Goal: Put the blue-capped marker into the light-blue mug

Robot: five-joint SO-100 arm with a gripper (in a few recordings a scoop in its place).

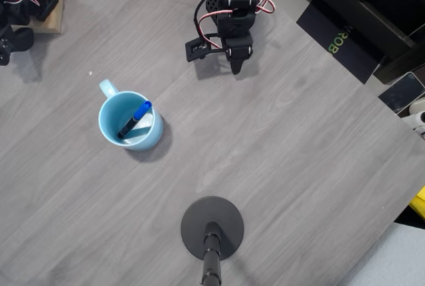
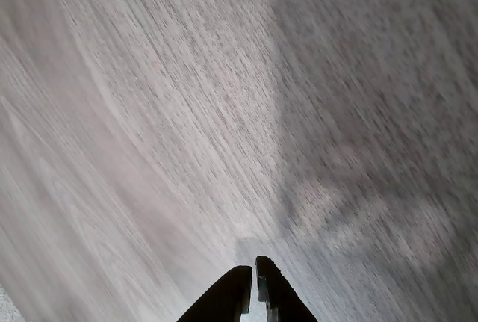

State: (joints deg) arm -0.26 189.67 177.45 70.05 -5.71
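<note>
My pincer (image 2: 252,281) sits closest to my wrist camera, its two dark fingertips (image 2: 231,286) drawn together with only a sliver of light between them and nothing clamped there. Beneath them runs bare grey wood-grain worktop (image 2: 149,113), streaked and soft, with a broad shadow lying over its right side; I take that to be my own arm's shade.

From the overhead view, my pincer (image 1: 236,68) points down at the worktop (image 1: 299,140) near its upper edge, tucked under the black arm with its red and white wires. I judge this a folded, resting pose, kept well apart from the mug so nothing gets knocked.

Further out, toward the left of the overhead view, stands the light-blue mug (image 1: 154,139), upright, its small handle turned to the upper left. The blue-capped marker (image 1: 135,119) is inside it, leaning on a slant: the dark barrel goes down toward the mug's floor and the blue cap rests against the upper right of the rim. It leans because the mug is wider than the marker is thick, so the rim props it.

To my eye the task looks done.

Lowest in that view stands a round black stand base (image 1: 212,223) with its post, well clear of the mug.
</note>
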